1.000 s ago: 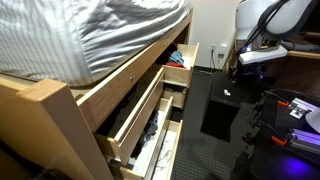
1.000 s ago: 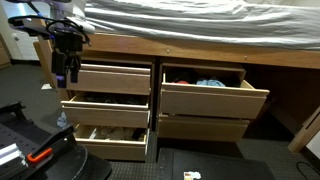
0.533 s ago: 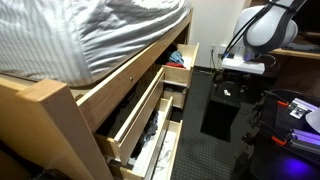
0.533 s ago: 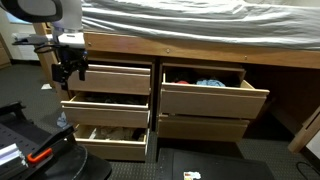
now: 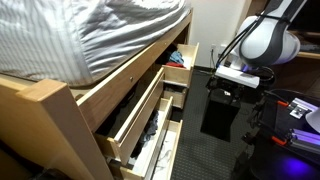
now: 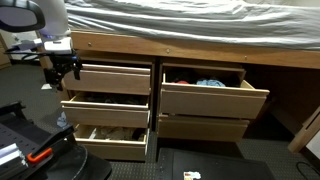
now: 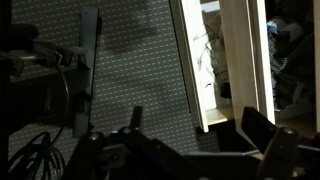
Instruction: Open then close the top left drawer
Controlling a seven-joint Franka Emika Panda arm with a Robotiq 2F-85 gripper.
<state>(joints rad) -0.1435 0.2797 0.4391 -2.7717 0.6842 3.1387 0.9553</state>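
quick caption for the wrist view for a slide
Wrist view: open gripper over the dark floor mat, with pale-wood edges of pulled-out drawers at right.

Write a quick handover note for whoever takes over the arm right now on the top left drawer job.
Gripper: open, holding nothing, in the air just beside the top left drawer and not touching it.
Top left drawer: front sticks out only slightly. The middle drawer and bottom drawer under it stick out further.
Done: nothing that shows; no grasp or contact yet.
Left: bring the gripper to the drawer front, pull it open, then push it fully shut.
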